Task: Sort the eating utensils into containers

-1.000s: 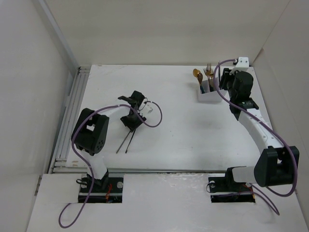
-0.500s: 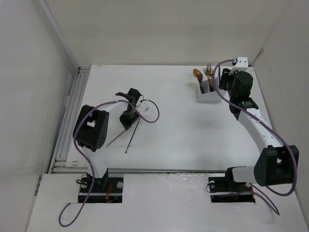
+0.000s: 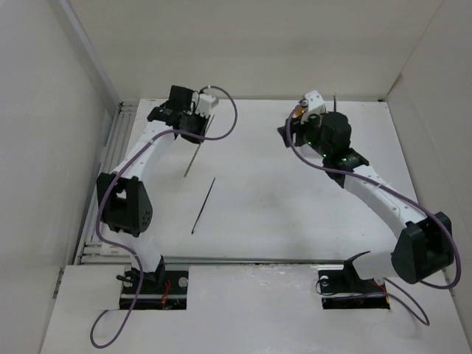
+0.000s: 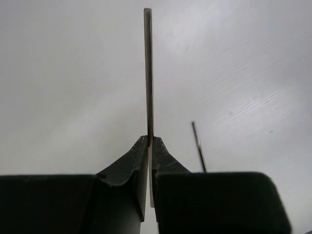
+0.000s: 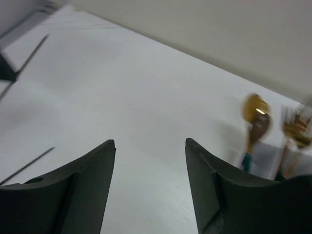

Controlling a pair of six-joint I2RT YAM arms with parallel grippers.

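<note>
My left gripper (image 3: 193, 127) is raised over the back left of the table, shut on a thin chopstick (image 3: 191, 155) that hangs slanting down from it. In the left wrist view the chopstick (image 4: 148, 73) runs straight out from between the closed jaws of the left gripper (image 4: 150, 139). A second chopstick (image 3: 203, 205) lies flat on the table. My right gripper (image 5: 150, 141) is open with nothing between its fingers. Right of it, blurred, a gold spoon (image 5: 256, 109) and a gold fork (image 5: 296, 126) stand in the white container (image 5: 265, 160). In the top view the right arm covers the container.
White walls close in the table on three sides, and a metal rail (image 3: 110, 169) runs along the left edge. Purple cables (image 3: 225, 118) loop off both arms. The lying chopstick (image 4: 198, 146) also shows beside the left jaws.
The left arm has lifted one chopstick off the table and swung it to the back left. The right gripper has moved left from the container and opened a little wider.
</note>
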